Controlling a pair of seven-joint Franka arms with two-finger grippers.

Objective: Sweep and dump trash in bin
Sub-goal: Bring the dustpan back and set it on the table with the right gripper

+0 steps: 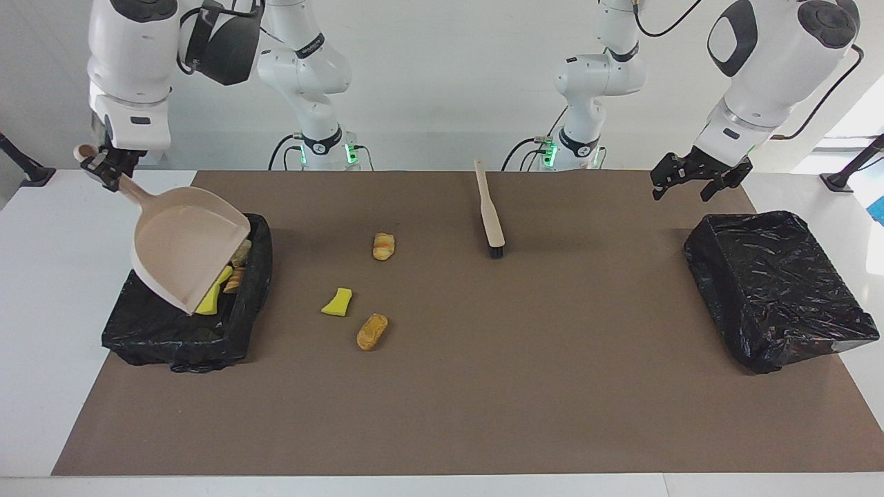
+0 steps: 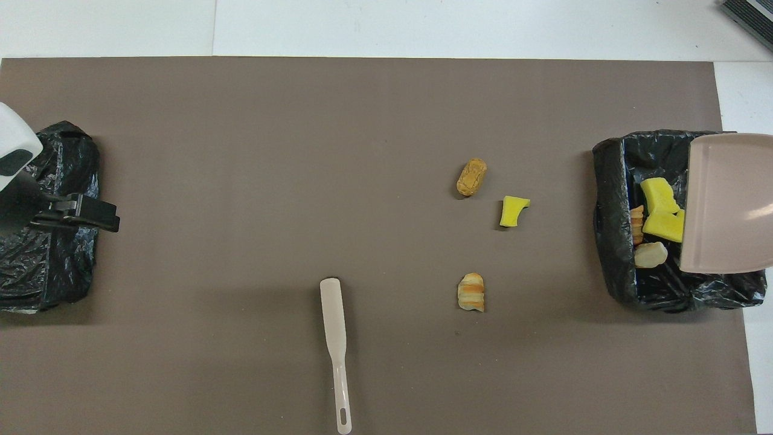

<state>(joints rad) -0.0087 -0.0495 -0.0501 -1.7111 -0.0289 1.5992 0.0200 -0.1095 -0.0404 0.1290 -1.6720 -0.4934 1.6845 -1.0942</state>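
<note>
Beige dustpan, clamped by its handle in your right tool, tips over the bin holding four scraps; three scraps remain on the counter, brush idle, left tool spread, waiting.

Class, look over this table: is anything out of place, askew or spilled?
Three scraps lie loose on the brown mat: a yellow sponge chunk and two bread-like pieces. The brush lies unused near the robots. The right pincer holds the dustpan tilted over the bin.
</note>
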